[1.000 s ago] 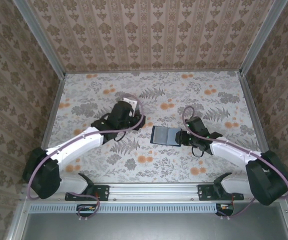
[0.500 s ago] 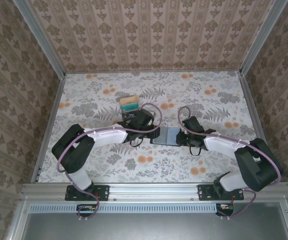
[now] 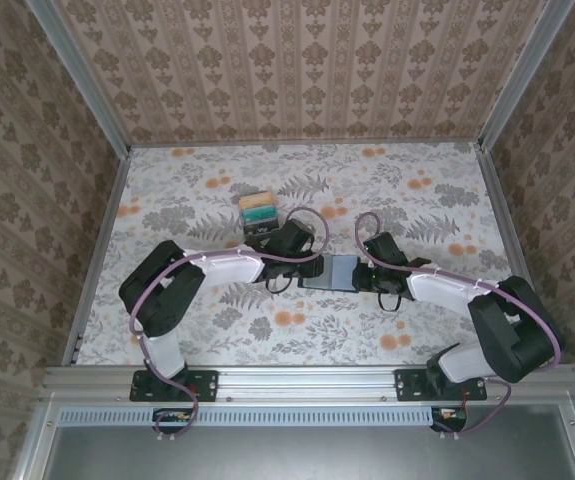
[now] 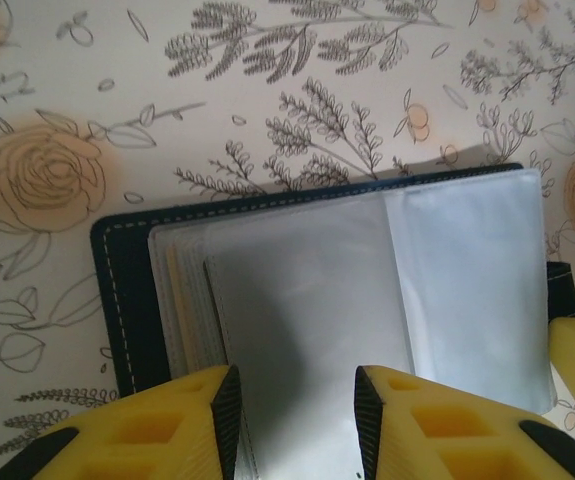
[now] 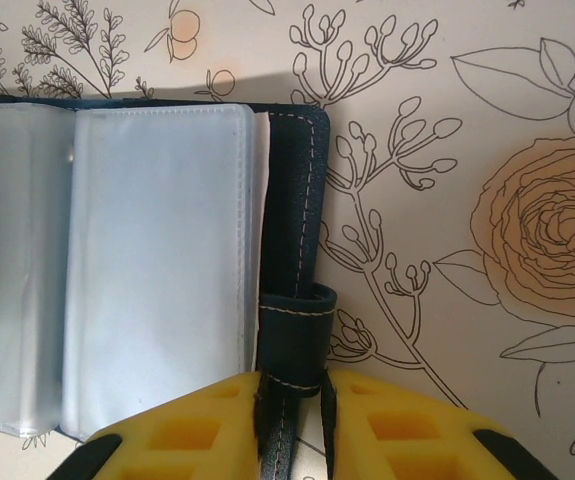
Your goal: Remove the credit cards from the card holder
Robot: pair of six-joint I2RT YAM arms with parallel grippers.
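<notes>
The card holder (image 3: 335, 272) lies open and flat on the floral surface (image 3: 417, 200), near its middle, between the two arms. Its open spread runs left to right and its spine runs near to far. Its clear sleeves (image 4: 307, 290) are fanned out, pale and mostly blank-looking. A yellowish edge (image 4: 173, 300) among the left-hand leaves may be one of the credit cards, though that cannot be told for sure.

The right gripper (image 5: 292, 405) sits at the holder's right end, closed narrow on the navy closure strap (image 5: 289, 330), which runs straight between its yellow fingers (it looks pinched, so that end is probably anchored).

The left gripper (image 4: 292, 415) is over the left half with its fingers moderately apart. One grey-white sleeve leaf lies in or under the gap, and I see nothing clamped. From this gripper the holder lies directly ahead and below, its spread running across the line of the fingers.

Both arms are at the holder, but the left is the free one, so pulling a card likely falls to it. It would need to draw sideways away from the pinned strap.

Behind the left arm lie some overlapping cards showing tan and teal, well apart from the holder.
</notes>
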